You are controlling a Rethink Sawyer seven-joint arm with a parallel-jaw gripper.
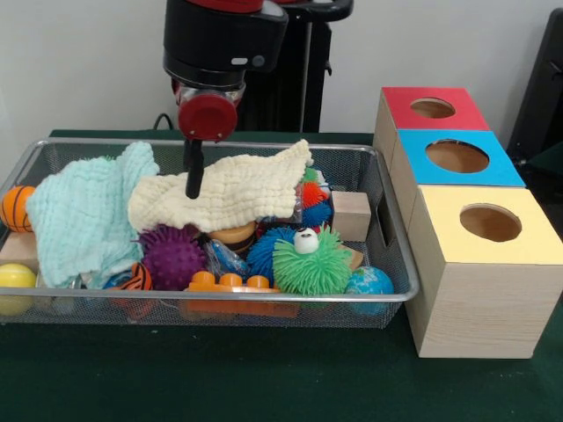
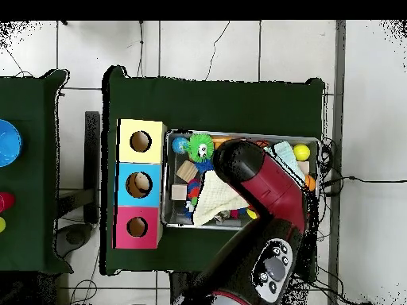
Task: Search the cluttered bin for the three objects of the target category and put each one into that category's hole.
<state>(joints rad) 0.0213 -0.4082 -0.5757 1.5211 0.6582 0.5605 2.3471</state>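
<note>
A wire mesh bin [image 1: 220, 299] holds a jumble of toys. A cream cloth [image 1: 237, 193] lies over the middle of the pile, beside a teal cloth [image 1: 84, 215] on the left. My gripper [image 1: 193, 189] reaches straight down onto the cream cloth's left part, and its thin black fingers are closed together on the fabric. In the overhead view my arm [image 2: 254, 183] hides the gripper, and the cream cloth [image 2: 211, 200] shows under it. To the right of the bin stand three boxes with round holes: red [image 1: 431, 107], blue [image 1: 457, 158] and yellow [image 1: 488, 224].
Showing in the bin are a green spiky ball with an eye [image 1: 312, 259], a purple spiky ball [image 1: 171, 255], a blue spiky ball [image 1: 264, 251], a globe ball [image 1: 369, 283], an orange brick [image 1: 233, 283], a wooden block [image 1: 350, 215], an orange ball [image 1: 16, 207] and a yellow ball [image 1: 16, 280].
</note>
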